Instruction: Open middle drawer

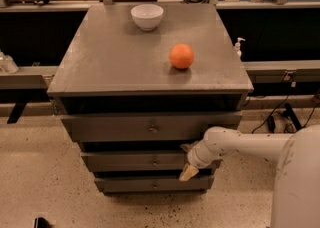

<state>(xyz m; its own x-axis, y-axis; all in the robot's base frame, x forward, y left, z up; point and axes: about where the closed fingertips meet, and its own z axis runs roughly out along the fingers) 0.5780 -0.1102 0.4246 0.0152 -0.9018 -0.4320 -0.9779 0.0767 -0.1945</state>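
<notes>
The grey cabinet (150, 67) has three drawers. The middle drawer (130, 161) has a long low front and a small round knob (155, 161); it sits about flush between the taller top drawer (110, 127) and the lowest drawer (130, 184). My gripper (187, 160) is at the right part of the middle drawer's front, a little right of the knob. It is open, with one tan finger (189, 173) below the front and the other (185, 147) above it. The white arm (240, 144) comes in from the right.
A white bowl (147, 16) and an orange ball (181, 56) sit on the cabinet top. Cables (280, 117) lie on the speckled floor at the right. A rail and a dark gap run behind the cabinet. A small bottle (239, 47) stands at the right.
</notes>
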